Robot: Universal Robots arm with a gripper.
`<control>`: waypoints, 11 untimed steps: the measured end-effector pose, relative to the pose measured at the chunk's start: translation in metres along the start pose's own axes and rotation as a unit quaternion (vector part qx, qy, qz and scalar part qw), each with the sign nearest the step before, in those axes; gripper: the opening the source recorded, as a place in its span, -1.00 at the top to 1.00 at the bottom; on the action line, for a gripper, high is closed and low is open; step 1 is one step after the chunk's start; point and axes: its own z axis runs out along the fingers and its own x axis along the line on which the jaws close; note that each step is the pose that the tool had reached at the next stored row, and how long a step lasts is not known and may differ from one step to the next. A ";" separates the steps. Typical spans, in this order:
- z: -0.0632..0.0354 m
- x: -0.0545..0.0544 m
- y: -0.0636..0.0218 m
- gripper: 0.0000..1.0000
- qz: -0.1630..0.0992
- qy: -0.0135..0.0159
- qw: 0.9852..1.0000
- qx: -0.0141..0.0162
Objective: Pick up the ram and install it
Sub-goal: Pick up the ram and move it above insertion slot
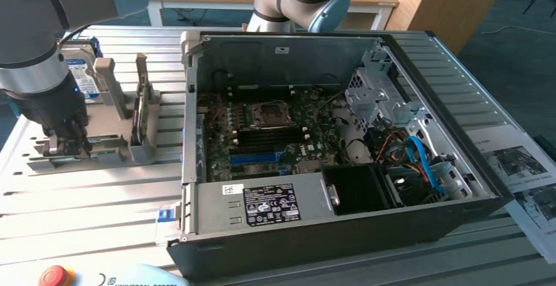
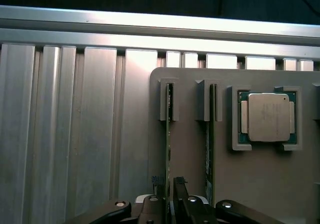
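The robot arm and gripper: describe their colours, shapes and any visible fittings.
The arm is thick, round, silver-grey tubing with rounded joints closed by pale blue caps. The gripper is black and blocky; the wrist view shows dark linkage bars with shiny round screw heads.

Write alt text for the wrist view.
The tool sits over the middle of a ram stick standing on edge in a grey holder on a ribbed aluminium table. A second stick stands in the neighbouring slot, and a silver processor chip lies in a recess beside it.
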 end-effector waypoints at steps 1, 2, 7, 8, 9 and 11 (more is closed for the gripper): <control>0.0000 0.000 -0.0003 0.58 0.000 0.000 1.000 0.000; 0.0000 0.000 -0.0003 0.58 0.000 0.000 1.000 0.000; 0.0000 0.000 -0.0004 0.58 0.000 0.000 1.000 0.000; 0.0000 0.000 -0.0004 0.58 0.000 0.000 1.000 0.000; 0.0000 0.000 -0.0004 0.58 0.000 0.000 1.000 0.000; 0.0001 0.000 -0.0004 0.58 0.000 0.000 1.000 0.000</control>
